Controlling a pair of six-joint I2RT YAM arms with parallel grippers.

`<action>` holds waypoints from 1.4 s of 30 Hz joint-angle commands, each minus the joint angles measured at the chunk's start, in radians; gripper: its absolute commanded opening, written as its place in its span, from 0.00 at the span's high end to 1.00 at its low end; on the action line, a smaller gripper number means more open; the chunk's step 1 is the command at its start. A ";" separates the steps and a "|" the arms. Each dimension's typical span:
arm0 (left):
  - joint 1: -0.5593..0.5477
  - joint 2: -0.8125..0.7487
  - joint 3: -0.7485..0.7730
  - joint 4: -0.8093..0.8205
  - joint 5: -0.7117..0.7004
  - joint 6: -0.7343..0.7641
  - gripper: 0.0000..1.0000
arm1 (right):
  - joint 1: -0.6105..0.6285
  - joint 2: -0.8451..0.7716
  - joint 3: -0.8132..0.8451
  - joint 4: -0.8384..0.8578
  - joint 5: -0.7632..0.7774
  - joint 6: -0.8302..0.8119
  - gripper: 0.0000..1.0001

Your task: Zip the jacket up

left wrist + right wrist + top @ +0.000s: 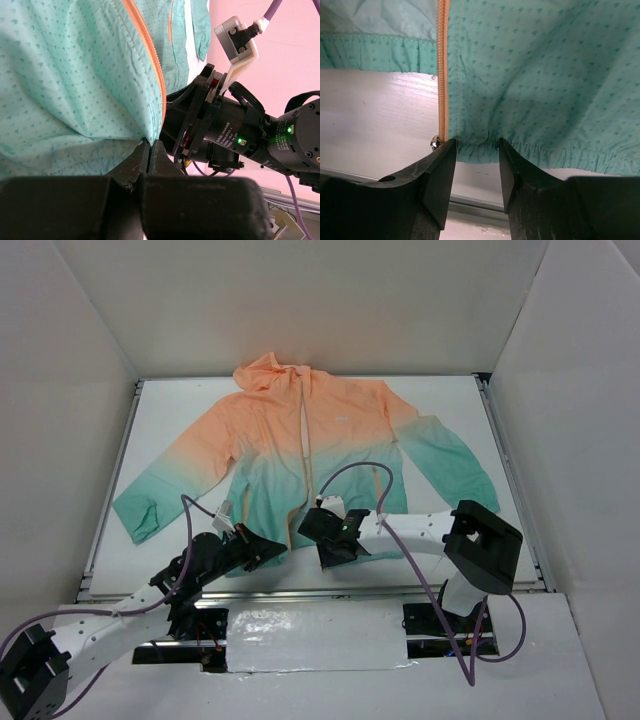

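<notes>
One pair, the left fingers (134, 164), pinches the thin orange-to-teal hooded jacket's (340, 430) near hem; the right fingers (437, 172) straddle it, spread.

The jacket (340, 440) fades from orange to speckled teal.

Bright, even light with soft shadows throughout.
</notes>
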 commanded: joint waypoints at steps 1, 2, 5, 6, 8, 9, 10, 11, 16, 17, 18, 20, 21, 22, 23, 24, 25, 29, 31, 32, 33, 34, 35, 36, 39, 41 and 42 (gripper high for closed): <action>-0.001 -0.004 0.032 0.023 -0.013 0.029 1.00 | 0.015 0.034 0.018 0.007 0.007 0.010 0.53; -0.001 -0.003 0.032 0.025 -0.013 0.031 1.00 | 0.016 0.044 0.015 0.012 0.005 0.011 0.55; -0.001 -0.001 0.032 0.025 -0.015 0.032 1.00 | 0.019 0.067 0.007 0.021 0.001 0.017 0.64; -0.001 0.000 0.032 0.023 -0.015 0.034 1.00 | 0.018 0.070 0.006 0.027 -0.003 0.018 0.68; -0.001 -0.003 0.034 0.019 -0.016 0.035 1.00 | 0.019 0.077 0.003 0.032 -0.010 0.021 0.79; -0.001 -0.004 0.034 0.016 -0.018 0.037 1.00 | 0.022 0.077 0.001 0.038 -0.015 0.023 0.82; -0.001 -0.006 0.034 0.013 -0.021 0.037 1.00 | 0.024 0.075 0.000 0.039 -0.016 0.027 0.85; -0.001 -0.009 0.034 0.010 -0.022 0.037 1.00 | 0.024 0.070 0.000 0.038 -0.016 0.030 0.94; -0.001 -0.003 0.041 0.019 -0.027 0.054 1.00 | 0.027 -0.038 -0.011 0.053 -0.010 0.067 1.00; -0.001 0.000 0.044 0.022 -0.032 0.057 1.00 | 0.027 -0.064 -0.019 0.059 -0.010 0.076 1.00; -0.001 0.009 0.052 0.028 -0.033 0.063 1.00 | 0.027 -0.090 -0.023 0.072 -0.009 0.098 1.00; -0.001 0.022 0.055 0.068 -0.038 0.073 1.00 | 0.027 -0.179 -0.051 0.099 -0.013 0.112 1.00; 0.001 0.036 0.057 0.086 -0.039 0.078 1.00 | 0.027 -0.210 -0.065 0.142 -0.021 0.121 1.00; 0.001 0.045 0.058 0.138 -0.038 0.092 1.00 | 0.027 -0.271 -0.080 0.171 -0.024 0.123 1.00; -0.001 0.062 0.055 0.167 -0.038 0.098 1.00 | 0.027 -0.297 -0.114 0.214 -0.029 0.139 1.00; -0.001 0.071 0.055 0.200 -0.035 0.106 1.00 | 0.027 -0.324 -0.126 0.231 -0.024 0.145 1.00; -0.001 0.082 0.052 0.273 -0.033 0.125 1.00 | 0.027 -0.347 -0.138 0.254 -0.024 0.147 1.00; -0.001 0.143 0.046 0.451 -0.022 0.162 1.00 | 0.027 -0.454 -0.204 0.349 -0.035 0.162 1.00; -0.001 0.186 0.043 0.564 -0.006 0.172 1.00 | 0.026 -0.485 -0.229 0.426 -0.052 0.153 1.00; -0.001 0.200 0.037 0.606 0.001 0.172 1.00 | 0.027 -0.500 -0.253 0.446 -0.059 0.155 1.00; -0.001 0.226 0.034 0.643 0.007 0.169 1.00 | 0.027 -0.526 -0.263 0.481 -0.059 0.158 1.00; -0.001 0.240 0.032 0.708 0.017 0.161 1.00 | 0.027 -0.537 -0.283 0.501 -0.061 0.158 1.00; -0.001 0.264 0.032 0.733 0.021 0.158 1.00 | 0.027 -0.546 -0.289 0.521 -0.056 0.162 1.00; -0.001 0.273 0.035 0.766 0.024 0.150 1.00 | 0.026 -0.566 -0.296 0.533 -0.056 0.162 1.00; -0.001 0.313 0.028 0.821 0.033 0.132 1.00 | 0.027 -0.607 -0.335 0.602 -0.062 0.161 1.00; -0.001 0.333 0.015 0.847 0.039 0.123 1.00 | 0.027 -0.624 -0.362 0.635 -0.059 0.159 1.00; -0.001 0.338 0.012 0.864 0.039 0.118 1.00 | 0.027 -0.632 -0.370 0.659 -0.047 0.153 1.00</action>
